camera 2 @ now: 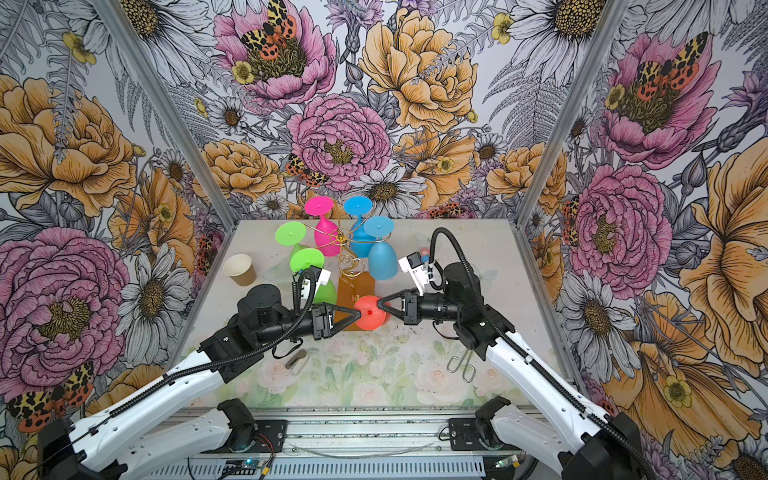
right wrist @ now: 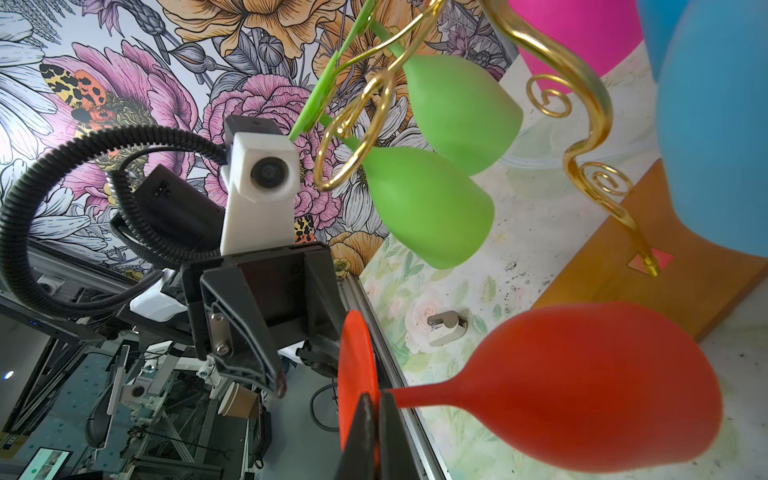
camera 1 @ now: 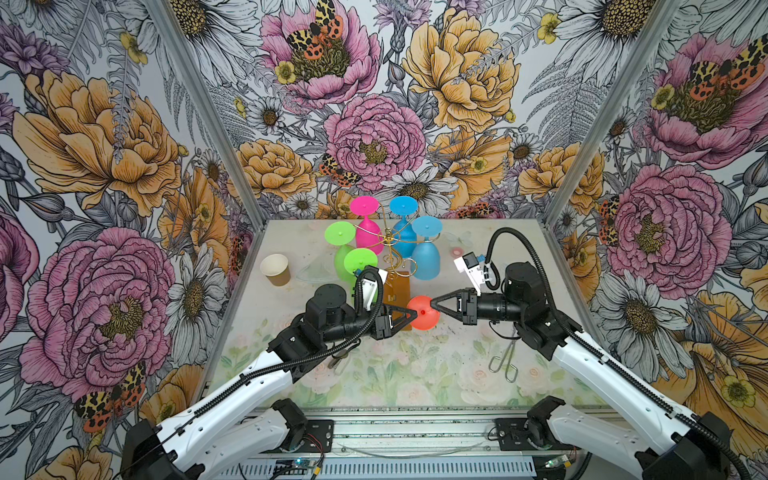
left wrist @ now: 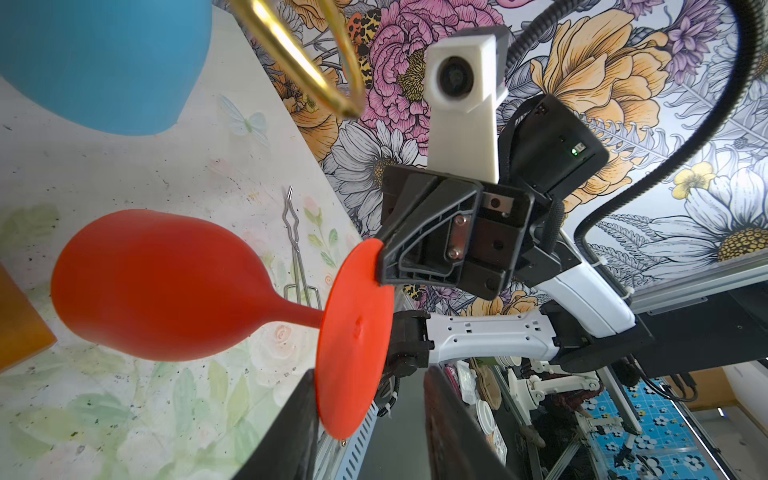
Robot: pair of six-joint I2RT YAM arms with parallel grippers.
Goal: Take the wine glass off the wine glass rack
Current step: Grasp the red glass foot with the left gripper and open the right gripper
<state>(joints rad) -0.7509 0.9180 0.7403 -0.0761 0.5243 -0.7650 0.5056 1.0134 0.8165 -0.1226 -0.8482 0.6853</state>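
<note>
Table [camera 1: 457, 374]: pale floral top that carries everything here.
Wine glass rack [camera 1: 398, 291]: stands mid-table towards the back, with gold scroll arms over an orange-brown base.
Hanging glasses: the pink glass [camera 1: 369, 237], rear blue glass [camera 1: 403, 205], front blue glass [camera 1: 426, 262], rear green glass [camera 1: 340, 233] and front green glass [camera 1: 360, 259] all hang foot-up on the arms.
Right gripper [camera 1: 433, 304]: fingers pinched tight on the rim of the red glass's foot.
Left gripper [camera 1: 412, 316]: fingers apart, straddling the opposite rim of that foot – no clamp visible.
Red wine glass [camera 1: 424, 313]: off the rack, foot up and bowl down, just in front of the base's near end between the two grippers. Its bowl hangs clear of the table.
Paper cup [camera 1: 275, 269]: upright, left of the rack.
Tongs [camera 1: 503, 359]: lying flat near the right arm.
</note>
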